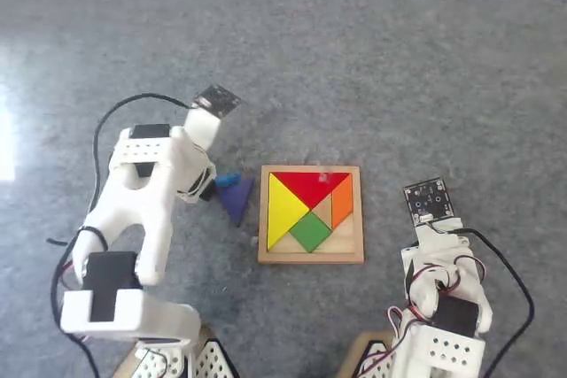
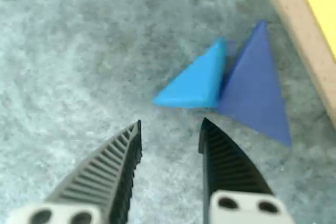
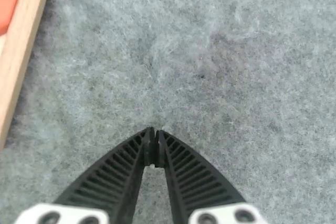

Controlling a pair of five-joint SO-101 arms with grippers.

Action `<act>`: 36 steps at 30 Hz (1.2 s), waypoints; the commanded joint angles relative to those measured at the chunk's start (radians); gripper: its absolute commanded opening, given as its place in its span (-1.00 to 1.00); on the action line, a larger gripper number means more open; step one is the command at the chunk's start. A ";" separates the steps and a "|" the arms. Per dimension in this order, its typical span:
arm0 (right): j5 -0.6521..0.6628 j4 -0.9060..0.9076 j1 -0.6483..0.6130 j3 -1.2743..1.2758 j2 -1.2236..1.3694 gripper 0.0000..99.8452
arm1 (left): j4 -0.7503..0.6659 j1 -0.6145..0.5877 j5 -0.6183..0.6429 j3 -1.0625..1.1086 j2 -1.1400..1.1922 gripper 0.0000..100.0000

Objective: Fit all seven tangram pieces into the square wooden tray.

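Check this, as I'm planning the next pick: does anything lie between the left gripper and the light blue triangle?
Nothing visible does: only bare mat separates the left gripper, jaws open, from the light blue triangle. The dark blue triangle touches its far side, toward the tray.

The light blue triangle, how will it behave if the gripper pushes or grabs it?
The light blue triangle looks stiff and flat, so it probably won't bend or roll. On the fuzzy grey mat a push likely drags rather than glides. It seems to touch the dark blue triangle, so pushing may shove that too.
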 commanded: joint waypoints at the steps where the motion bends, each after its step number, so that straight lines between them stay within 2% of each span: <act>1: 0.000 0.004 -0.008 0.018 -0.013 -0.97 | 0.012 -0.011 0.026 -0.044 0.000 -0.65; 8: 0.000 0.004 -0.007 0.018 -0.013 -0.97 | 0.009 -0.005 0.014 -0.079 0.000 -0.65; 12: 0.000 0.004 -0.008 0.018 -0.013 -0.97 | 0.032 -0.003 -0.097 -0.087 0.000 -0.65; 17: 0.000 0.004 -0.013 0.018 -0.013 -0.97 | 0.207 0.011 -0.262 -0.085 -0.002 -0.67; 24: 0.000 0.004 -0.013 0.018 -0.013 -0.97 | 0.077 0.048 -0.269 -0.081 0.011 -0.72; 27: 0.000 0.004 -0.013 0.018 -0.013 -0.97 | 0.009 0.081 -0.267 -0.064 0.011 -0.62; 36: 0.000 0.004 -0.013 0.018 -0.013 -0.97 | -0.038 0.140 -0.319 -0.067 0.015 -0.58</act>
